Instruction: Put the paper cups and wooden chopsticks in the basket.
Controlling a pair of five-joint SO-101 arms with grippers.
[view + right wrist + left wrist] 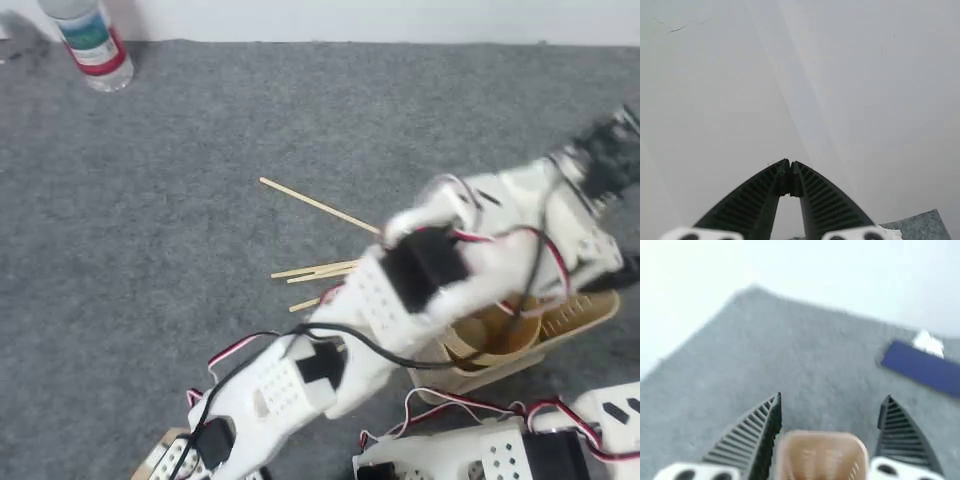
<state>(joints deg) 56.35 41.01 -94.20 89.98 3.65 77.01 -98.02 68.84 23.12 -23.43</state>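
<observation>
Several wooden chopsticks [318, 269] lie loose on the grey carpeted table [150, 250]. One lies stretched out alone towards the far side, and the others are bunched just beside the left arm [400, 290], with one partly hidden under it. The beige basket [580, 310] sits near the front right, and brown paper cups [490, 335] are inside it, though from here I cannot tell how many. The left arm stretches across and above the basket. Its left gripper [832, 399] is spread wide with nothing between the ribbed fingers [755, 435], and the basket's rim shows below the gap. A flat blue object [922, 367] lies on the carpet beyond it. The right arm [480, 455] is folded low at the front edge. Its right gripper [790, 167] has the tips pressed together, grips nothing and faces a pale wall. A plastic bottle [90, 40] with a red band stands at the far left corner.
</observation>
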